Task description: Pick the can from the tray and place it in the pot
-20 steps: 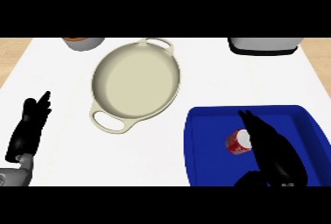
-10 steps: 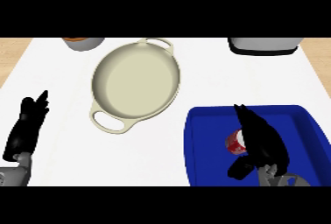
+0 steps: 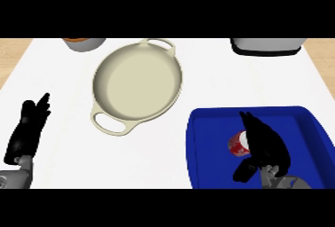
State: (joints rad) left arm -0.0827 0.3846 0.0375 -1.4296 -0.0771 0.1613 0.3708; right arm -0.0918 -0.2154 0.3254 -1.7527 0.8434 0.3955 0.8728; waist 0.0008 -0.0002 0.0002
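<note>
Nearest the lower edge, the robot's right hand (image 3: 265,144) comes up over the blue rectangular plastic tray (image 3: 203,150), its black fingers stretched forward and its thumb hanging down at the near side; the fingers lie over and against the small red-and-white metal can (image 3: 237,144), which sits inside the tray toward its left-centre, partly hidden by the hand. Whether the fingers actually close round the can cannot be told, since the hand covers most of it. At the lower left, well apart from the tray, the left hand (image 3: 27,131) rests above the white counter top (image 3: 209,88) near its left edge, fingers straight and pointing away, holding nothing. Farther out, between the two hands and to the left of the tray, stands the cream oval enamel pot (image 3: 137,84) with a loop handle at its near end and another at its far end; its inside shows bare. At the far edge of the counter, a grey round container with orange contents (image 3: 83,42) sits at the left beyond the pot, and a grey-and-black boxy appliance (image 3: 267,45) sits at the right, both cut by the upper edge.
</note>
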